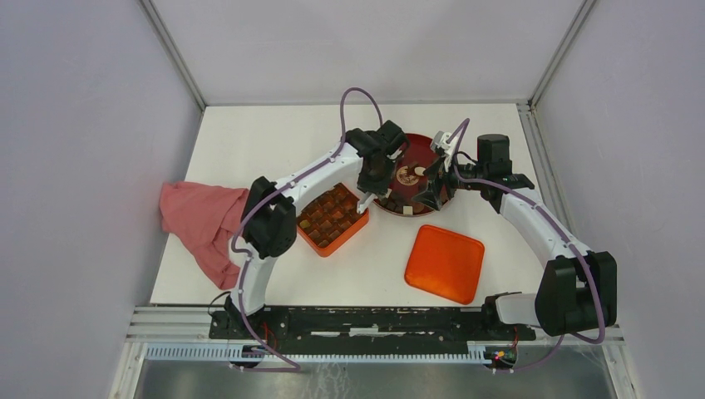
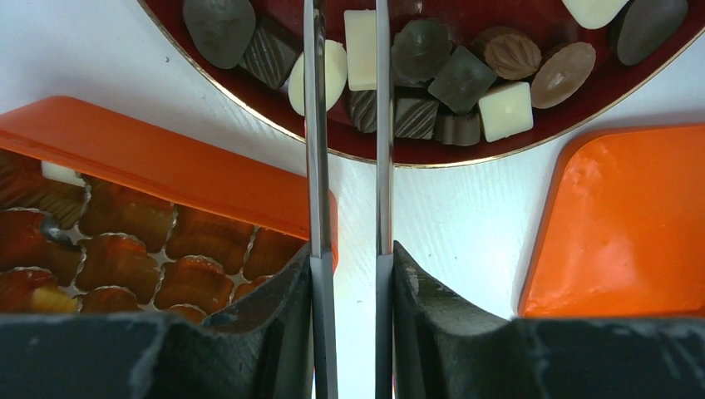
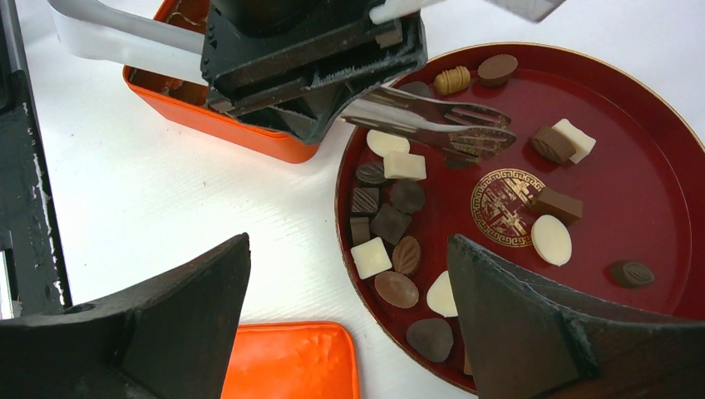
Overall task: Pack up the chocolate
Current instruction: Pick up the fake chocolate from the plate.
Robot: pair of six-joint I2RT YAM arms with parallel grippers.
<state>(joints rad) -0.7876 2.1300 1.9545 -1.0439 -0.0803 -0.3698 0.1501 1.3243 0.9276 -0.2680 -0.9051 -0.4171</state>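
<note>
The chocolate (image 3: pixel 372 257) lies as several dark, brown and cream pieces on a round dark-red plate (image 3: pixel 648 191); more pieces (image 2: pixel 461 79) show in the left wrist view. My left gripper (image 2: pixel 349 249) is shut on metal tongs (image 2: pixel 315 125), whose two arms run parallel with a narrow gap. The serrated tong tips (image 3: pixel 470 133) hover nearly together over the plate's left half, and I cannot tell whether they hold a piece. The orange compartmented box (image 1: pixel 332 218) sits left of the plate. My right gripper (image 3: pixel 349 241) stands open over the plate's near rim, holding nothing.
An orange lid (image 1: pixel 445 263) lies flat in front of the plate, near the right arm. A pink cloth (image 1: pixel 204 220) is bunched at the table's left edge. The box's brown cups (image 2: pixel 125 258) are mostly empty, with a couple of light pieces in them.
</note>
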